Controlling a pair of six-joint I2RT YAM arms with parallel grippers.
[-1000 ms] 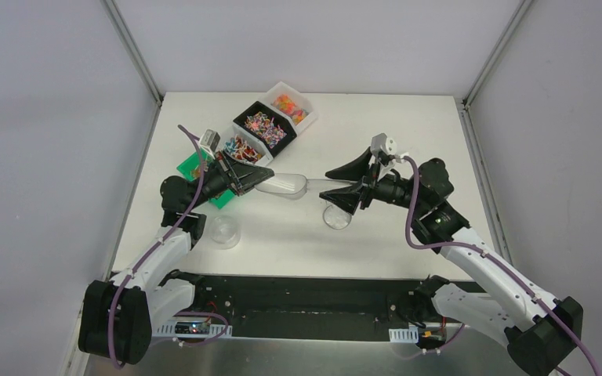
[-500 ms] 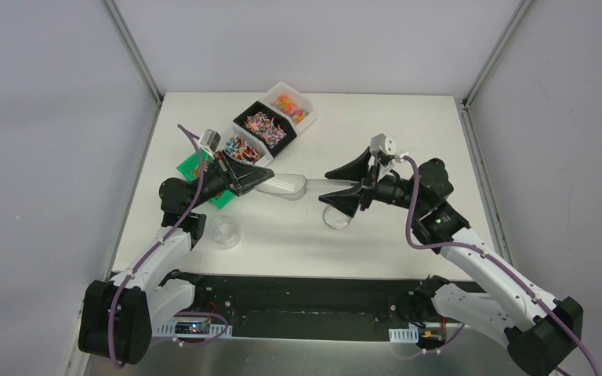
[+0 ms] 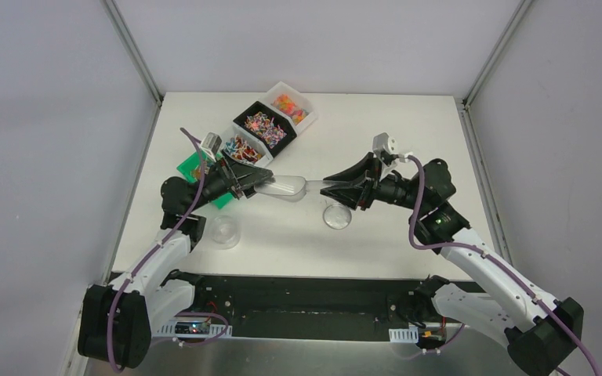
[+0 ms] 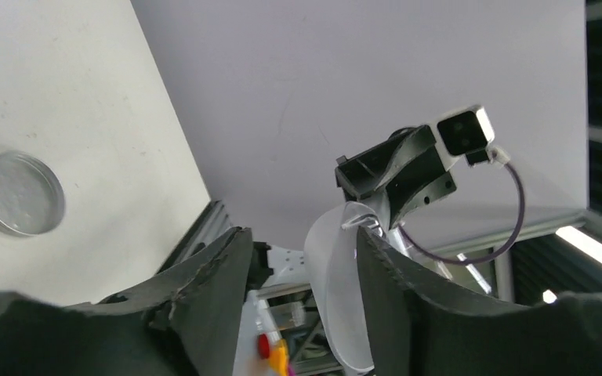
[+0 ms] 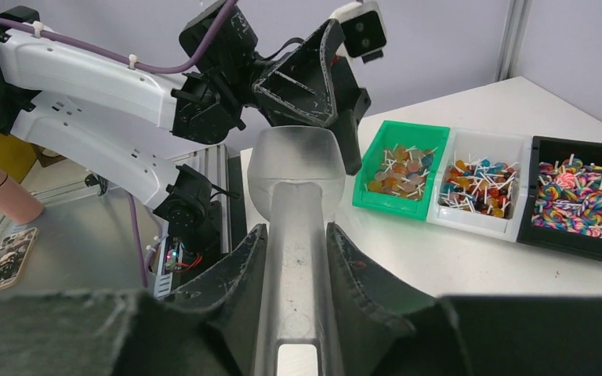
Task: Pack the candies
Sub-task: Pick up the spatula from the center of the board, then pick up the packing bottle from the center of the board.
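Note:
A clear plastic scoop [image 3: 284, 186] hangs level above the table between both arms. My right gripper [image 5: 296, 231] is shut on its handle, both fingers pressed to the sides. My left gripper [image 4: 302, 243] is open around the scoop's bowl [image 4: 337, 298]; the bowl lies against one finger, with a gap to the other. The candies [image 5: 401, 166] sit in a green bin, and more fill a white bin [image 5: 482, 188] and a black bin [image 5: 576, 196]. In the top view my left gripper [image 3: 255, 182] and right gripper [image 3: 331, 188] face each other.
A row of bins [image 3: 264, 128] runs diagonally at the back left, with the green one partly under my left arm. A clear round jar [image 3: 225, 231] stands near my left arm. A clear lid [image 3: 337, 217] lies below my right gripper.
My right gripper has closed onto the scoop's handle. My left gripper, shut on the bowl before, has opened. The scoop has stayed in place.

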